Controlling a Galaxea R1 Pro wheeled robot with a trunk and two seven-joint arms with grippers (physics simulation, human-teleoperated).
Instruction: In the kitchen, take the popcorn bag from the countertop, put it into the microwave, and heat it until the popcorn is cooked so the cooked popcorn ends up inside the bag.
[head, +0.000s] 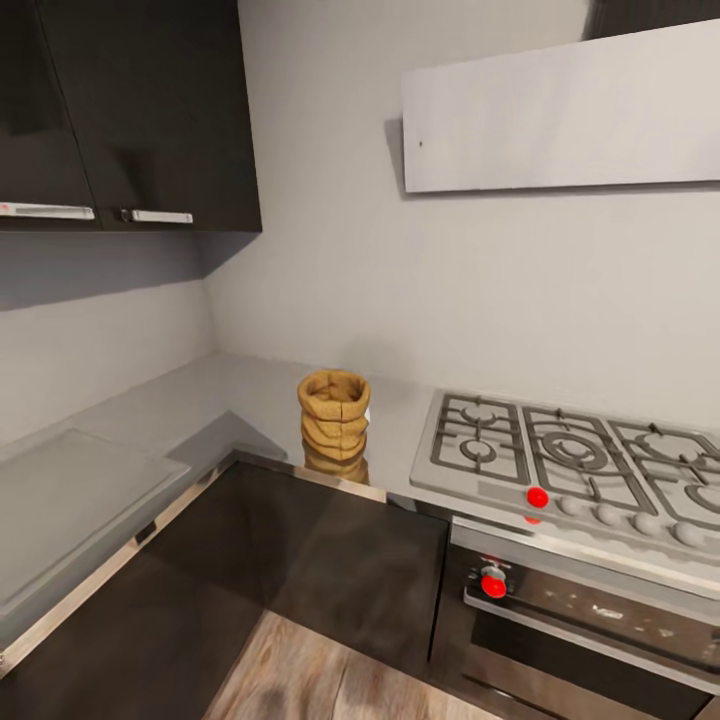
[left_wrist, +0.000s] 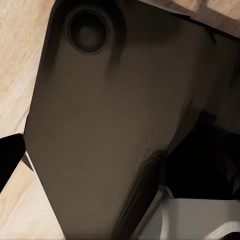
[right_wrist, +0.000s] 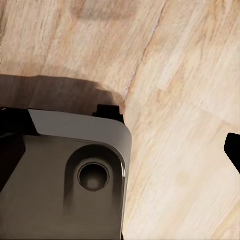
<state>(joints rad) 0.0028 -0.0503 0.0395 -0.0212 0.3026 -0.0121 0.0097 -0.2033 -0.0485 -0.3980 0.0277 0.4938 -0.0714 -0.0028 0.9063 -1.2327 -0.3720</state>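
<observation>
Head view first: we see the popcorn bag (head: 334, 414) upright on the countertop (head: 200, 400) near its front edge, left of the gas hob (head: 575, 460), which the frame cuts off at the right, as it does the oven (head: 590, 610) below.

Left wrist view: we make out a dark robot body panel (left_wrist: 100, 130) over wooden floor (left_wrist: 20, 60); a black tip at the edge may be a finger, so whether the jaws are spread we cannot tell.

Right wrist view: we see floor (right_wrist: 175, 100) and a grey panel (right_wrist: 75, 150); again we cannot tell.
</observation>
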